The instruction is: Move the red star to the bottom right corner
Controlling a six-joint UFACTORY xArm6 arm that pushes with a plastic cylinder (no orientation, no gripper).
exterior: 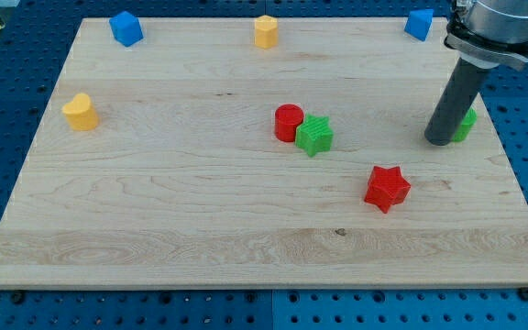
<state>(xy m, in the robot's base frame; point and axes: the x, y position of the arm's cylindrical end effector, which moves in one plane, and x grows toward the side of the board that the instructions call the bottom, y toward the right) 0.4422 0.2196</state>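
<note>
the red star (388, 188) lies flat on the bench (172, 220), right of centre and toward the view's bottom, well apart from the bottom right corner. it looks like a small, light, rigid plastic piece that should slide easily on the smooth wood, though its points may make it spin if pushed off-centre; contact is best on its upper-left side, through its middle. the end effector is a bare rod with nothing to spread or pinch; my tip (441, 141) rests up and right of the star, just beside a green block (467, 125). no containers are in view.
</note>
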